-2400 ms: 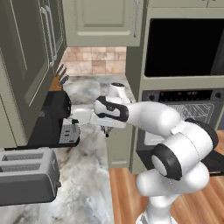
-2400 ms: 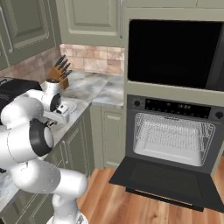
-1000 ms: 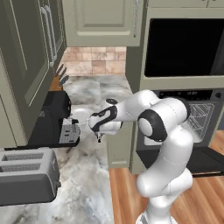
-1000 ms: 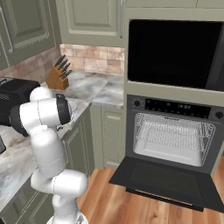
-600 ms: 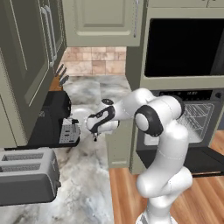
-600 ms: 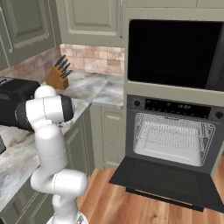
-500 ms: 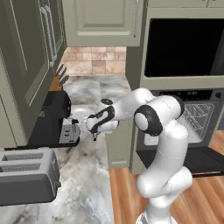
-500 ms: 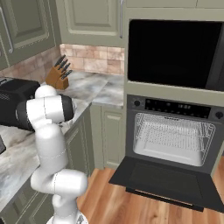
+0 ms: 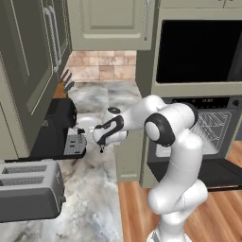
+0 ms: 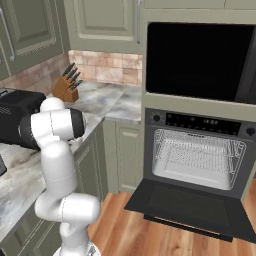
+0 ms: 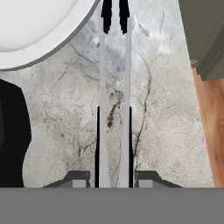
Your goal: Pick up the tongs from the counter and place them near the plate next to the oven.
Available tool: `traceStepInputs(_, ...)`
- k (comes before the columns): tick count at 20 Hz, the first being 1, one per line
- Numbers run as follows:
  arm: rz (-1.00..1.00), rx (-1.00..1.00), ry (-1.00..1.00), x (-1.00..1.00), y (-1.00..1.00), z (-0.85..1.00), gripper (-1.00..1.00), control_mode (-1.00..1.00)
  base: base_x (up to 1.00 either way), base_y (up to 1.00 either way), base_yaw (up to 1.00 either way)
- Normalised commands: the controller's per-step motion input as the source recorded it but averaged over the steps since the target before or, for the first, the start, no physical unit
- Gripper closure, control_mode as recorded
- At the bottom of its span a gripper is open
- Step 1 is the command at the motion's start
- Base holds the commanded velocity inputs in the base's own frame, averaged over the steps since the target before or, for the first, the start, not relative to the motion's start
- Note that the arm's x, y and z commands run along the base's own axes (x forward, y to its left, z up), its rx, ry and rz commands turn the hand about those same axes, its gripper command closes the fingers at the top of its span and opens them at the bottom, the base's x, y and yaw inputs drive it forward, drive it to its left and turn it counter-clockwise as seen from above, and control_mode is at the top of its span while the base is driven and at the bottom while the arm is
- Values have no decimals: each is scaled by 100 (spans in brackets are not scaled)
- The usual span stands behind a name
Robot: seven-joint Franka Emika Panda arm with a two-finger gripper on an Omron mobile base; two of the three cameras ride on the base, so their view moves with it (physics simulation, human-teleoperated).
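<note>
Home kitchen: built-in oven (image 10: 197, 150), door open; left of oven, marble counter (image 10: 117, 105) on olive-green cabinets (image 10: 122, 155), knife block (image 10: 66, 86), coffee machine (image 9: 59, 130), toaster (image 9: 28, 189).

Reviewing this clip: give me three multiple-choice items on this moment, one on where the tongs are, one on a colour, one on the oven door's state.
1. The tongs lie
A. beside the plate
B. in the oven
C. on the toaster

2. The tongs' tips are
A. red
B. black
C. white

3. The oven door is
A. shut
B. missing
C. open

Answers: 1 A, the hand view shows them on the counter just off the plate's rim; 2 B, dark ends by the rim; 3 C, folded down, rack showing.
</note>
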Motion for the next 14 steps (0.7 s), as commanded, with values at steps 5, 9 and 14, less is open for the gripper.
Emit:
traceStepInputs(5, -1, 0, 0, 0, 0, -1, -100, -100, 0, 0, 0)
traceStepInputs(9, 0, 0, 0, 0, 0, 0, -100, -100, 0, 0, 0)
traceStepInputs(14, -1, 0, 0, -3, -2, 3, -100, -100, 0, 0, 0)
